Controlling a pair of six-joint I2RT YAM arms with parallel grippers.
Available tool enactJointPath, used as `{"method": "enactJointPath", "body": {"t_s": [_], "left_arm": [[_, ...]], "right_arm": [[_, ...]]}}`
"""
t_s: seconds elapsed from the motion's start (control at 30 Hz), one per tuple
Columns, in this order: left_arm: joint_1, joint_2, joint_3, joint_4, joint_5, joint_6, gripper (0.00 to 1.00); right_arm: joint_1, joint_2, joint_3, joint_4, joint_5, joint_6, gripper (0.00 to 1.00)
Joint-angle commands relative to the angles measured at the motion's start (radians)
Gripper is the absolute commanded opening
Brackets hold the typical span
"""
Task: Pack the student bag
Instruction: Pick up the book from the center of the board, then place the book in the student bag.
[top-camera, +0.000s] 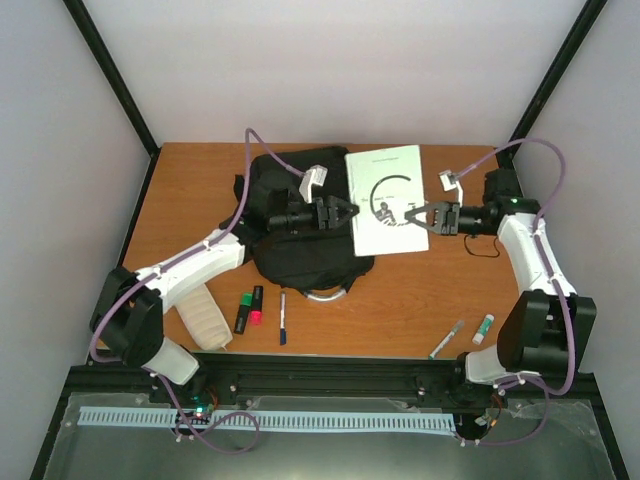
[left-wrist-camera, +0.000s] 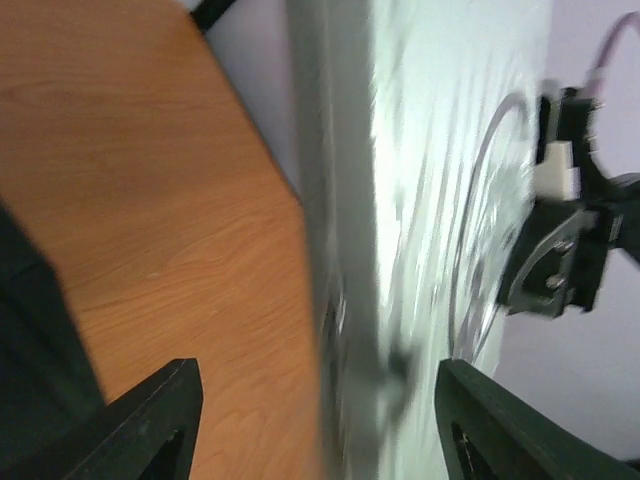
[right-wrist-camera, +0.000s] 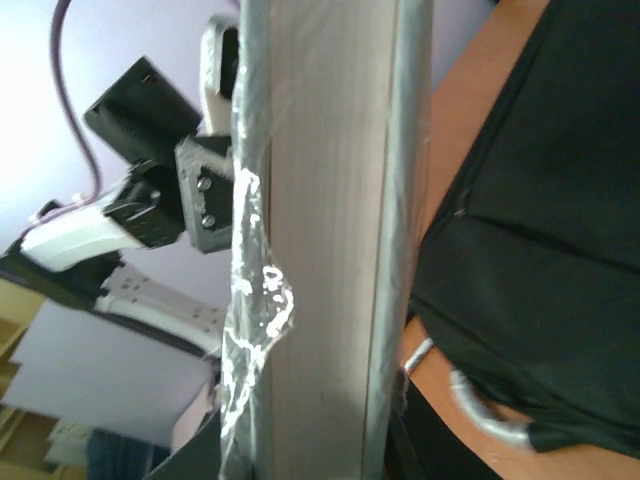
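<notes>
There: right fingers (top-camera: 413, 218) pinch the white book (top-camera: 385, 190), left fingers (top-camera: 346, 213) gape wide, empty; student bag (top-camera: 300, 255) lies at nine o'clock of it, long axis twelve-to-six.

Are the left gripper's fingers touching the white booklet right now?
Apart. Left wrist view: left gripper open, both fingers clear of the booklet edge, table visible in one gap.

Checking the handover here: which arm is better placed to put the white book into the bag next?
Probably right. The right claw grips the white book at one edge, next to the student bag, while the left claw stands open around the opposite edge, holding nothing.
</notes>
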Motion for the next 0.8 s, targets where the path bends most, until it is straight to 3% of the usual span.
{"method": "enactJointPath", "body": {"t_s": [0.0, 0.1, 0.23, 0.3, 0.4, 0.53, 0.77], "left_arm": [[0.007, -0.044, 0.13, -0.493, -0.169, 0.321, 0.66], [0.006, -0.027, 0.176, -0.724, -0.297, 0.491, 0.63], [0.003, 0.003, 0.192, -0.902, -0.456, 0.638, 0.5], [-0.007, 0.027, 0.204, -0.974, -0.499, 0.694, 0.48], [-0.057, 0.036, 0.192, -1.001, -0.587, 0.765, 0.51], [-0.124, 0.094, 0.215, -1.026, -0.67, 0.853, 0.54], [-0.179, 0.187, 0.239, -1.056, -0.646, 0.909, 0.55]], "right_arm": [[-0.106, 0.005, 0.072, -0.08, -0.027, -0.172, 0.03], [-0.152, -0.017, 0.023, -0.053, 0.078, -0.196, 0.03], [-0.17, -0.097, -0.139, 0.115, 0.175, -0.163, 0.03], [-0.176, -0.127, -0.198, 0.15, 0.202, -0.195, 0.03], [-0.193, -0.114, -0.181, 0.082, 0.172, -0.277, 0.03], [-0.198, -0.108, -0.188, 0.1, 0.158, -0.262, 0.03], [-0.199, -0.118, -0.192, 0.059, 0.142, -0.301, 0.03]]}}
